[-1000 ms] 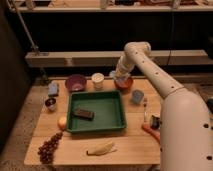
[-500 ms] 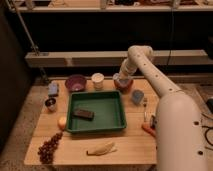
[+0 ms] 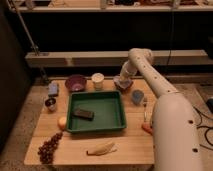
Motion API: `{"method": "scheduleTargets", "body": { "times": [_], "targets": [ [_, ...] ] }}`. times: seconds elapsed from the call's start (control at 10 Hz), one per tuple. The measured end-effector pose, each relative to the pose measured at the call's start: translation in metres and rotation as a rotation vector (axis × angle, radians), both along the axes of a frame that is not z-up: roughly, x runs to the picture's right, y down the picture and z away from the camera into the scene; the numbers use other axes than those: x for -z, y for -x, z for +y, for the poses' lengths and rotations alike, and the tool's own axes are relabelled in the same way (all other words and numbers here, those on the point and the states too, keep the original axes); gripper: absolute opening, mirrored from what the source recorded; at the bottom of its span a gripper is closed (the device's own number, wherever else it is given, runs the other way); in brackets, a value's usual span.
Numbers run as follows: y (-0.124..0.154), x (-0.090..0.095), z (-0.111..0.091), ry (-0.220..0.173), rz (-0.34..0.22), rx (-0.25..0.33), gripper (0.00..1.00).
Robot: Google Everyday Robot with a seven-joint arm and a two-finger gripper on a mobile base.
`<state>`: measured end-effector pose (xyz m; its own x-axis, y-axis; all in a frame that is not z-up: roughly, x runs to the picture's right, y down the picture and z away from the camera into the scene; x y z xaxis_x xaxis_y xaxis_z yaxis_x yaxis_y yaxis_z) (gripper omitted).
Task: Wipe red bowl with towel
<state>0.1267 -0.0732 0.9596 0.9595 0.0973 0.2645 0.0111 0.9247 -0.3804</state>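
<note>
The red bowl (image 3: pixel 124 86) sits at the back right of the wooden table, only its rim showing under the arm's end. My gripper (image 3: pixel 122 78) hangs right over it, reaching down from the arm's bend above. A pale blue-grey towel (image 3: pixel 119 79) is bunched at the gripper's tip, on or just inside the bowl. The bowl's inside is hidden.
A green tray (image 3: pixel 119 122) in the middle holds a dark block (image 3: pixel 83 114). At the back stand a purple bowl (image 3: pixel 76 82) and a white cup (image 3: pixel 98 80); a light-blue cup (image 3: pixel 137 96) stands right. A blue block (image 3: pixel 53 89), metal cup (image 3: pixel 50 103), grapes (image 3: pixel 48 147) and banana (image 3: pixel 102 148) lie around.
The gripper has shifted slightly over the red bowl, down and a touch sideways, with the arm's bend dropping a little. Everything else on the table stays put.
</note>
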Motion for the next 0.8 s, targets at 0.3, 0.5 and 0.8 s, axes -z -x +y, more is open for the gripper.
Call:
{"method": "scheduleTargets", "body": {
  "times": [0.3,0.5,0.8],
  "targets": [
    [-0.01,-0.002,0.001,0.012,0.022,0.002,0.0],
    [-0.02,-0.006,-0.003,0.01,0.041,0.002,0.0],
    [-0.016,-0.027,-0.02,0.001,0.037,0.007,0.0]
  ]
}}
